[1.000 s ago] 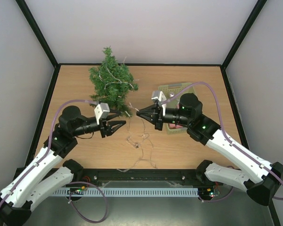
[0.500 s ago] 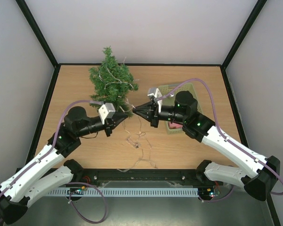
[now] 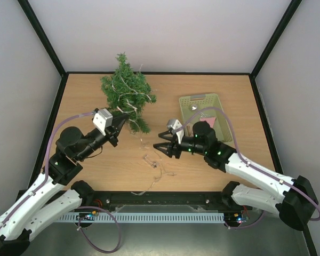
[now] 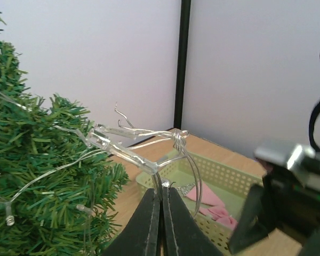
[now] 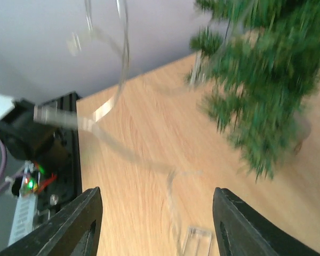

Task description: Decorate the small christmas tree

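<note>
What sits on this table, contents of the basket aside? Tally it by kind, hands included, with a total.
small christmas tree: 1
pale green basket: 1
light string: 1
hands, left hand and right hand: 2
Total: 5

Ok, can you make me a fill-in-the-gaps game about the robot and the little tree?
The left hand is pinched ____ on the light string.
The right hand is ____, gripping nothing.
The small christmas tree stands nearer the ____ hand.
Inside the pale green basket lies something coloured ____.
Missing words: shut, open, left, pink.
</note>
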You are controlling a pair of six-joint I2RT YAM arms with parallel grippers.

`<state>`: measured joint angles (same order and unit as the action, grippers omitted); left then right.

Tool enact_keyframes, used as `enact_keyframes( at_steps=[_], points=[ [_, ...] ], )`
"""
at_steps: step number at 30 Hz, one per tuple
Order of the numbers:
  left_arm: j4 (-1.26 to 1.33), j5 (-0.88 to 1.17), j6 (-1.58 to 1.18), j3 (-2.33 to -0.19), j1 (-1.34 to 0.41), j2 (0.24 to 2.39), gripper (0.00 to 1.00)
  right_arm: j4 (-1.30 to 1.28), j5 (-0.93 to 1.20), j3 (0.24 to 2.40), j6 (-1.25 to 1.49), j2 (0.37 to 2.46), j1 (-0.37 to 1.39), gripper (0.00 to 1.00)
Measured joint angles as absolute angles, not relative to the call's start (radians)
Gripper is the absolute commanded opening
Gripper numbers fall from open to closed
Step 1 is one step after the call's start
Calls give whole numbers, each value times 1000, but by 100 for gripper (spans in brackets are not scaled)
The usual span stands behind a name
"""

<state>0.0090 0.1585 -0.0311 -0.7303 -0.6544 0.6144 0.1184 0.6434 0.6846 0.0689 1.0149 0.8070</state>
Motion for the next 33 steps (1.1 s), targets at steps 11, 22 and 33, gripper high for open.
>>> enact_keyframes(
  at_steps=[11,22,33],
  points=[
    [18,117,-64,-730,-654,608,2,422,587,413,62,1109,867,57],
    [25,73,-83,-735,-654,597,2,565,559,413,35,1341,871,28],
    [32,-19,-118,-750,-637,591,2,443,416,414,7,1149,877,2]
  ],
)
